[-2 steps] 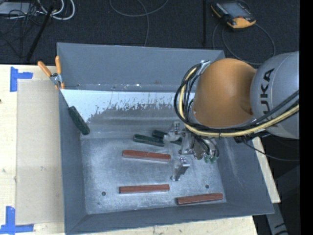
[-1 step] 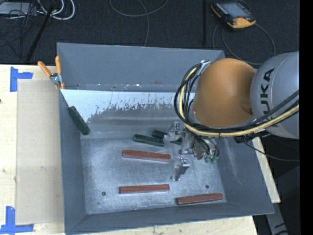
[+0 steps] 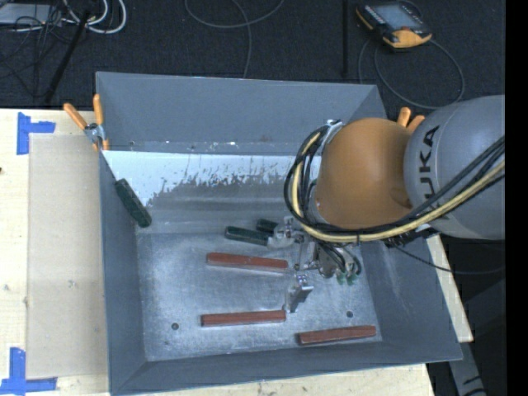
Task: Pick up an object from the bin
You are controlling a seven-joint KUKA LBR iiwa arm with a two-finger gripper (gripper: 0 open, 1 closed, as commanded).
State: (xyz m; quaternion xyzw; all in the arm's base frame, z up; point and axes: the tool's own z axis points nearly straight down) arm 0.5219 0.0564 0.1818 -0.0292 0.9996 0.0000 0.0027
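Observation:
My gripper (image 3: 299, 292) hangs low over the middle of the bin floor, under the arm's orange cover. Its tip is just above and to the right of the right end of a reddish-brown flat stick (image 3: 242, 318) lying near the front. A second brown stick (image 3: 246, 262) lies to the gripper's left, its right end close to the gripper body. A third brown stick (image 3: 336, 334) lies at the front right, below the gripper. Nothing shows in the gripper's grasp.
A dark green-handled tool (image 3: 250, 233) lies behind the upper stick, partly hidden by the arm. A dark green pen-like thing (image 3: 132, 202) leans on the left wall. The orange cover and cables hide the bin's right back part.

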